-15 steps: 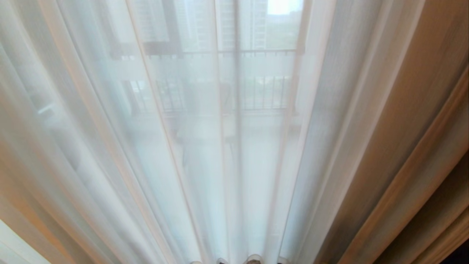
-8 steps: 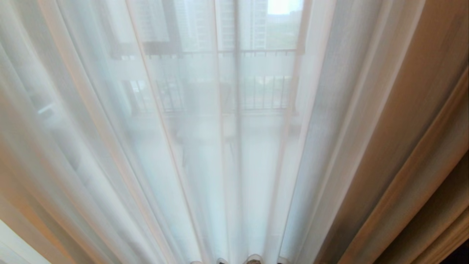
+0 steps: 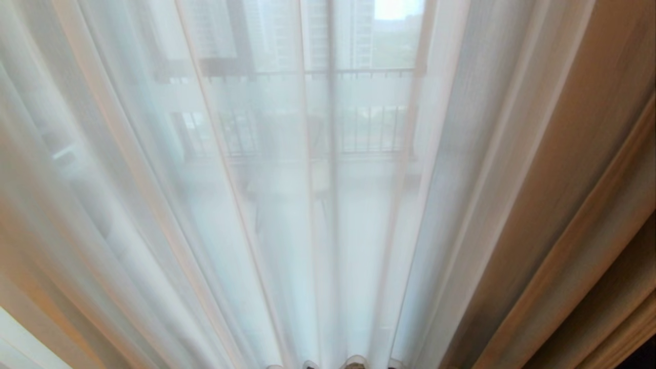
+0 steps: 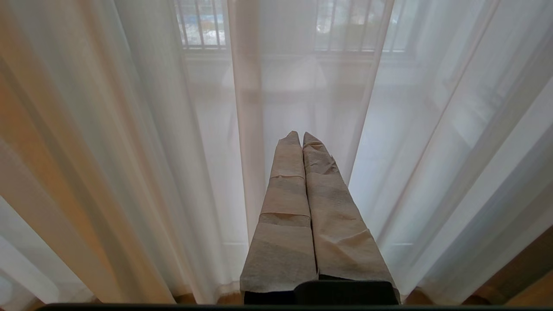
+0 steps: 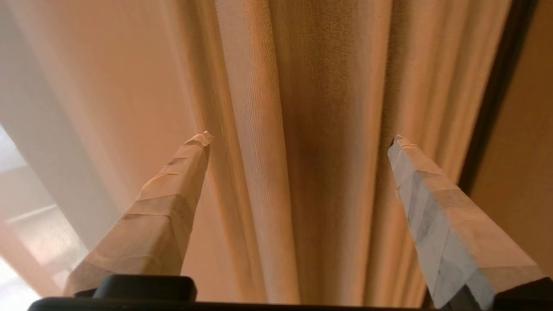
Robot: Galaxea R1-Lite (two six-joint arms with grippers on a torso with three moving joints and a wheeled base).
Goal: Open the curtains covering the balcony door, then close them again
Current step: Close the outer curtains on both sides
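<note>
The curtains hang drawn across the whole head view. The sheer white layer (image 3: 154, 179) fills the left and middle, and the thick beige layer (image 3: 564, 179) hangs at the right. Through the sheer fabric the balcony door (image 3: 332, 133) shows dimly as a dark upright frame. Neither gripper appears in the head view. My left gripper (image 4: 301, 134) is shut and empty, its taped fingers pointing at the sheer layer (image 4: 129, 129) without touching it. My right gripper (image 5: 299, 137) is wide open, facing the thick folds (image 5: 319, 86). One fingertip (image 5: 201, 139) lies close against a fold.
A balcony railing (image 3: 369, 128) and tall buildings show faintly beyond the glass. Wooden floor (image 4: 531, 298) shows under the curtain hem. A dark upright edge (image 5: 497, 108) and a plain wall (image 5: 527, 151) stand beside the thick folds.
The head view is nearly unchanged; only the sheer folds right of the middle have shifted slightly.
</note>
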